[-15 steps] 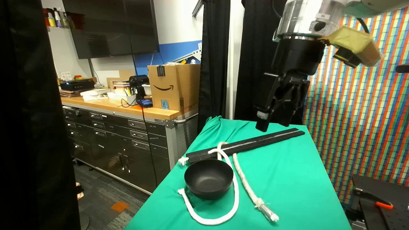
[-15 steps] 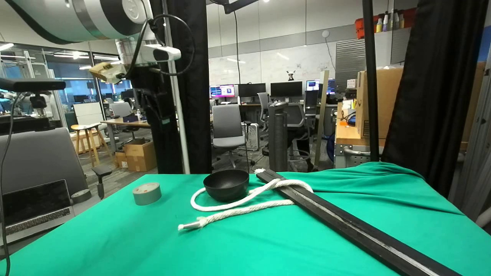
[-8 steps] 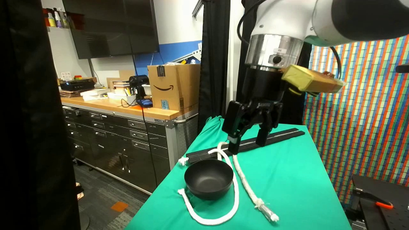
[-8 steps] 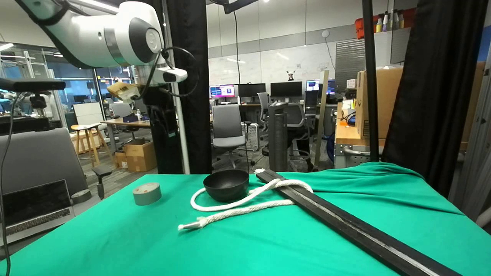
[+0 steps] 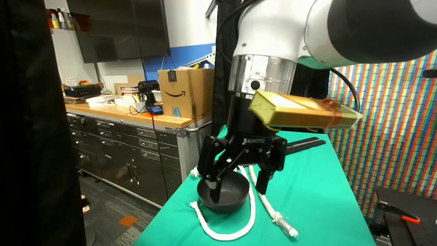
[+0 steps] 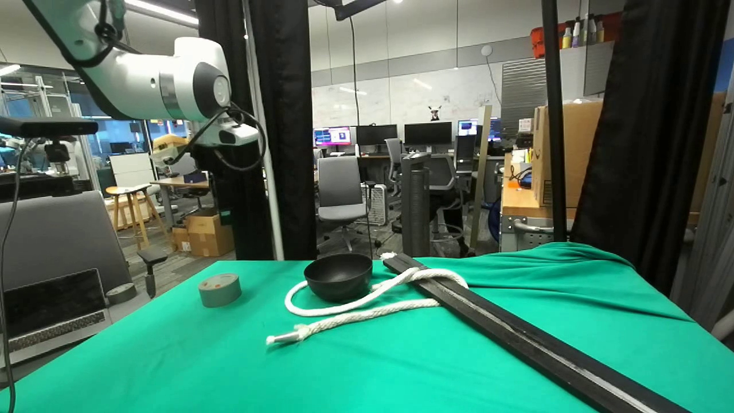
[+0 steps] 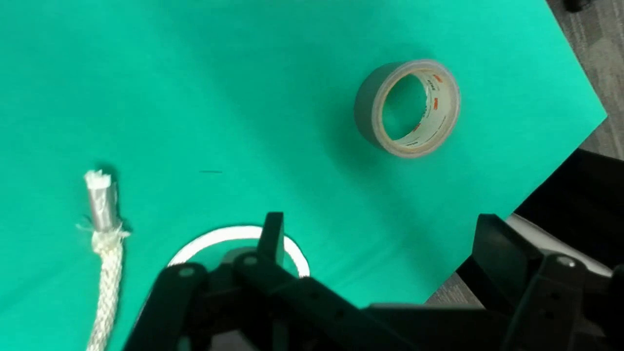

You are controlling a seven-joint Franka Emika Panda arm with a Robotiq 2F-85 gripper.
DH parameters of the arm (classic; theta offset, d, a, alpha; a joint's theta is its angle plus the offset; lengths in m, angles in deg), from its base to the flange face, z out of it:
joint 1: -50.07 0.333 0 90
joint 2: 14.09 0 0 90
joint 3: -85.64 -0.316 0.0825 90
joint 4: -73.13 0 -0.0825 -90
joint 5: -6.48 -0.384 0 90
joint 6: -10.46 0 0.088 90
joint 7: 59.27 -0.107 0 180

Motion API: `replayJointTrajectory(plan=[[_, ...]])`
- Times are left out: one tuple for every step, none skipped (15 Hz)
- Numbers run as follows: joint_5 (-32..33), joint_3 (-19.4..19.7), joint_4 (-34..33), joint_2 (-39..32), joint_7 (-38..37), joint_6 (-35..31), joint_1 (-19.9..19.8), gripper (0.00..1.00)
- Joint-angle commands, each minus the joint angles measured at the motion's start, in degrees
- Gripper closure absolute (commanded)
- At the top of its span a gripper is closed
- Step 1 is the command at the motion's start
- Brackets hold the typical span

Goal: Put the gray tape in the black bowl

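Observation:
The gray tape point(image 6: 220, 291) lies flat on the green cloth, near its left edge in an exterior view. It also shows in the wrist view point(image 7: 369, 108), right of centre, ahead of the fingertips, its open centre showing cloth. The black bowl point(image 5: 234, 195) stands upright on the cloth and also shows in an exterior view point(image 6: 339, 278), to the right of the tape. In the wrist view the gripper hides most of it. My gripper point(image 5: 238, 192) is open and empty, above the cloth, one finger overlapping the bowl in that view. Its fingers are wide apart in the wrist view point(image 7: 381, 217).
A white rope point(image 6: 367, 314) curls around the bowl and over the long black stick point(image 6: 504, 327). The rope's bound end point(image 7: 103, 204) shows at left in the wrist view. The cloth's edge and the floor point(image 7: 604, 44) show at right there. A curtain and pole stand behind.
The arm has come down and moved left in both exterior views over the last half second, the gripper turning and growing larger in one. The tape, bowl, rope and stick have not moved.

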Motion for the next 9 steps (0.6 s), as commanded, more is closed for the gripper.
replayJointTrajectory(plan=[[1.2, 2.3, -5.8, -5.3, -7.8, -0.6, 4.8, 0.0], [1.0, 2.6, -6.7, -6.3, -9.0, -0.6, 5.7, 0.0], [0.8, 2.9, -7.5, -7.2, -9.9, -0.4, 6.6, 0.0], [0.9, 3.2, -8.2, -8.1, -10.7, -0.1, 7.4, 0.0], [1.1, 3.5, -8.9, -9.2, -11.5, 0.0, 8.2, 0.0], [0.8, 3.7, -9.5, -10.1, -11.9, 0.3, 8.8, 0.0], [0.8, 4.0, -10.1, -11.1, -12.2, 0.5, 9.4, 0.0], [0.6, 4.3, -10.7, -12.0, -12.5, 0.9, 9.9, 0.0], [0.4, 4.5, -11.1, -12.9, -12.6, 0.9, 10.3, 0.0]])
